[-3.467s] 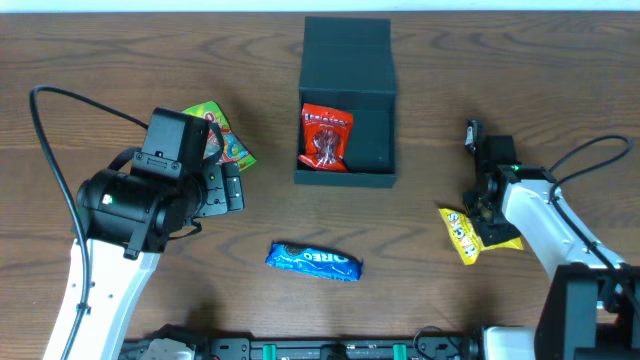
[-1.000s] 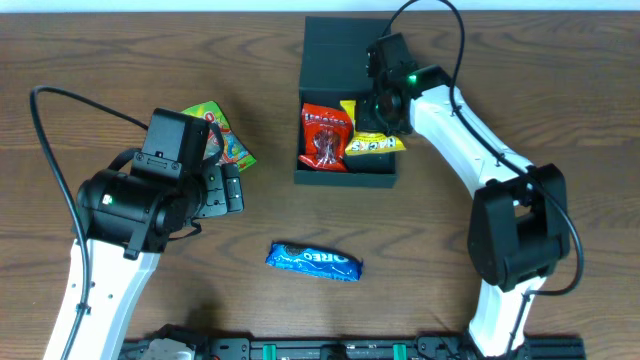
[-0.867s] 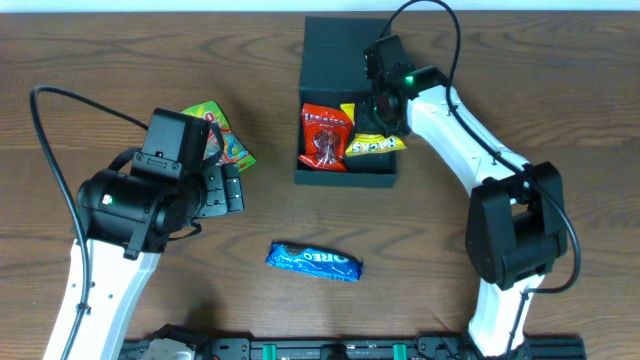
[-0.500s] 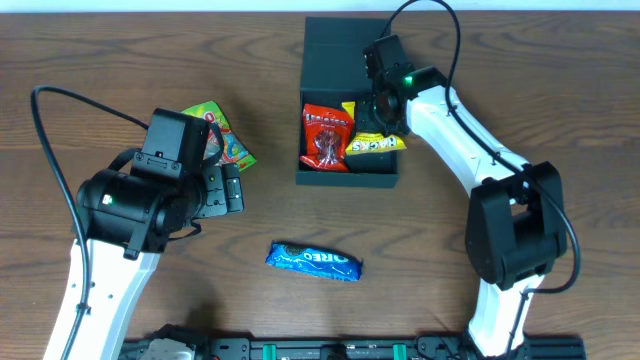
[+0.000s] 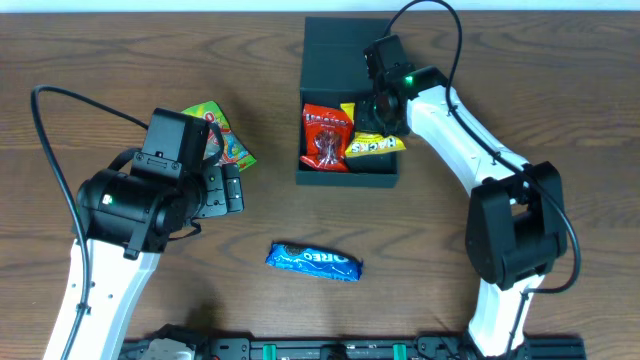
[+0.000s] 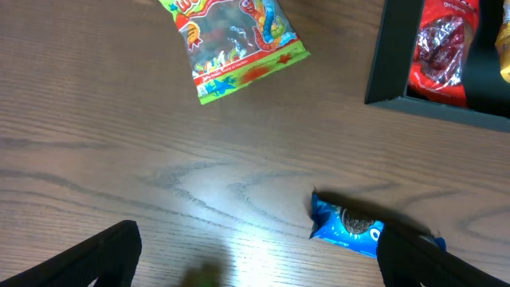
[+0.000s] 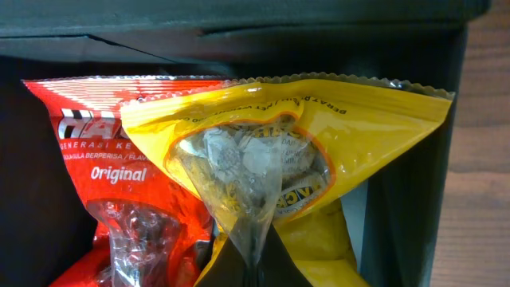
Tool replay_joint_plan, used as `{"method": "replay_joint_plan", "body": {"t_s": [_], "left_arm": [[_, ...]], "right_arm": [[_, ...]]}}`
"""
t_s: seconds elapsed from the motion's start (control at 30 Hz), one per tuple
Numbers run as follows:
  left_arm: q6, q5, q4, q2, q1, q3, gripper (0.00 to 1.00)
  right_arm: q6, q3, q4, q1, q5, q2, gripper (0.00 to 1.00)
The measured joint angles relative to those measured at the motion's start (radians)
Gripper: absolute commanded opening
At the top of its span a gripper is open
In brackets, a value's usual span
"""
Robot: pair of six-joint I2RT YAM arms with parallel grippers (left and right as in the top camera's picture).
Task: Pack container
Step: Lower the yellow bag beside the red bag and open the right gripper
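Note:
The dark teal-black container (image 5: 346, 178) stands at the back centre, its flap lid (image 5: 346, 52) open behind it. A red snack packet (image 5: 325, 136) lies inside on the left. My right gripper (image 5: 374, 122) is shut on a yellow snack packet (image 5: 372, 144) and holds it in the container's right half, over the right wall; the right wrist view shows the yellow packet (image 7: 319, 143) pinched beside the red packet (image 7: 119, 191). My left gripper (image 6: 255, 263) is open and empty above the table, left of a blue Oreo packet (image 5: 314, 261).
A green gummy packet (image 5: 226, 140) lies left of the container, partly under the left arm. The blue Oreo packet also shows in the left wrist view (image 6: 358, 231), near the right finger. The table's front edge runs below the Oreo packet.
My right gripper carried the yellow packet from the table's right side into the container. Over the last second it has barely moved. The left arm has not moved.

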Motion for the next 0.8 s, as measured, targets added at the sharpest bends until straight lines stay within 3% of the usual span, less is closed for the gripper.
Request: {"method": "replay_joint_plan", "body": {"t_s": [0.8], "left_arm": [[0.026, 0.0, 0.004, 0.0, 0.0, 0.0, 0.95]], "right_arm": [[0.129, 0.0, -0.007, 0.0, 0.016, 0.0, 0.01]]}}
